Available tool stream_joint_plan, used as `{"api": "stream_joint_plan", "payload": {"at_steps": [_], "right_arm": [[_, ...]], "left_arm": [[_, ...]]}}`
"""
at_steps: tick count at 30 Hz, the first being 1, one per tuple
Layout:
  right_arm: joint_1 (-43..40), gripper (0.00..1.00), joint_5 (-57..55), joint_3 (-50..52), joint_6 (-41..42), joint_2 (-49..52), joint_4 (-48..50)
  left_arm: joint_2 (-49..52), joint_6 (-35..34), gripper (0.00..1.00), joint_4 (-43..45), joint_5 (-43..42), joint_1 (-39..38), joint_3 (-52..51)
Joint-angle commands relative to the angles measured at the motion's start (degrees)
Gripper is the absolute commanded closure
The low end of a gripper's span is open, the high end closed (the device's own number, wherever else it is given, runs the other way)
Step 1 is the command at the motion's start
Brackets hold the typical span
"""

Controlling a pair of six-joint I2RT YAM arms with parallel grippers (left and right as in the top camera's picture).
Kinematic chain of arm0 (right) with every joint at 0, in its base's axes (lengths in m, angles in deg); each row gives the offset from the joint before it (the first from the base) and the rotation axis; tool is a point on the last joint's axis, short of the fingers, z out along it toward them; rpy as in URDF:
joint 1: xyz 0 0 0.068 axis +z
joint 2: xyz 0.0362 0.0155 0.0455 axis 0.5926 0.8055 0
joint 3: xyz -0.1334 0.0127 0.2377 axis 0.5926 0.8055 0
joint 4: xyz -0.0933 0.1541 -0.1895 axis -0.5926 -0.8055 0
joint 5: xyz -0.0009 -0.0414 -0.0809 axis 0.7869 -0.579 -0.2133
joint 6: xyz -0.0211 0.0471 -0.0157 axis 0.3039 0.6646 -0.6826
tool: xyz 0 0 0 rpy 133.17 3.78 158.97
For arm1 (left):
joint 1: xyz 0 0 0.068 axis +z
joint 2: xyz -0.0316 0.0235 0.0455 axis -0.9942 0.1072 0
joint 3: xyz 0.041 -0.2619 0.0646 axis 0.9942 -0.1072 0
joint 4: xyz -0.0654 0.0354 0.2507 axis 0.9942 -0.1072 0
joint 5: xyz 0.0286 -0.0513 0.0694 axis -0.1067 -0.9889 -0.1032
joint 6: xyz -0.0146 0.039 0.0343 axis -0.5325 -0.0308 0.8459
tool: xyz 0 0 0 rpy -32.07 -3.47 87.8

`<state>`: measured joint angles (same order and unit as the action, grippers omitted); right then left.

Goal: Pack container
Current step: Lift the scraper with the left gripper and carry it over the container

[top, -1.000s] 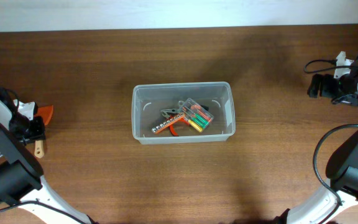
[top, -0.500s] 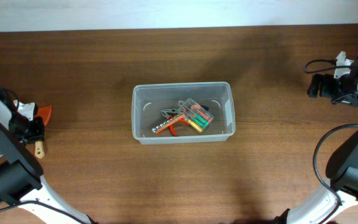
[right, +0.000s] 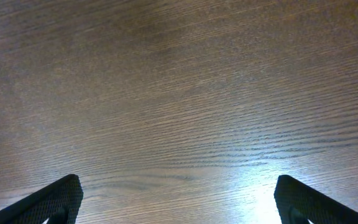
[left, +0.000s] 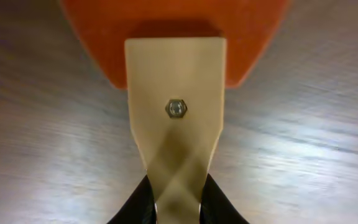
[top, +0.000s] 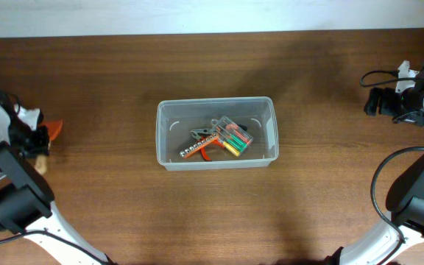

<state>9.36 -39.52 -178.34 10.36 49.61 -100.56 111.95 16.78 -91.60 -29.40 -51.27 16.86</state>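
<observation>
Tools lie in the container; the left gripper clamps a scraper at the table's left edge, not yet packed; the right gripper gapes empty.

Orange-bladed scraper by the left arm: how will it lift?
The scraper handle looks like flat, rigid wood: likely no flop. The left end effector pinches the handle close to the wide orange blade, which may pivot down.

Table: dark wood.
Scraper: orange blade, tan bolted handle, at table's left edge.
Small clear case: yellow, green, red pieces, inside container, right of centre.
</observation>
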Motion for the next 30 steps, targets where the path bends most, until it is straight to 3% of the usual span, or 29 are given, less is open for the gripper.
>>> {"api": "stream_joint_plan", "payload": {"at_steps": [1, 10, 15, 23, 30], "right_arm": [[-0.1, 0.01, 0.5, 0.2, 0.3, 0.0, 0.0], [-0.1, 0.01, 0.5, 0.2, 0.3, 0.0, 0.0], [-0.1, 0.01, 0.5, 0.2, 0.3, 0.0, 0.0], [-0.1, 0.01, 0.5, 0.2, 0.3, 0.0, 0.0], [-0.1, 0.01, 0.5, 0.2, 0.3, 0.0, 0.0]], "left_arm": [[-0.1, 0.1, 0.91, -2.4, 0.0, -2.7, 8.6], [-0.1, 0.1, 0.91, -6.8, 0.0, -10.1, 22.0], [-0.1, 0.1, 0.98, -7.9, -0.3, -14.5, 27.3], [-0.1, 0.1, 0.98, -12.3, -9.0, -23.2, 35.8], [-0.1, 0.8, 0.98, -15.6, -9.9, -32.6, 42.9]]}}
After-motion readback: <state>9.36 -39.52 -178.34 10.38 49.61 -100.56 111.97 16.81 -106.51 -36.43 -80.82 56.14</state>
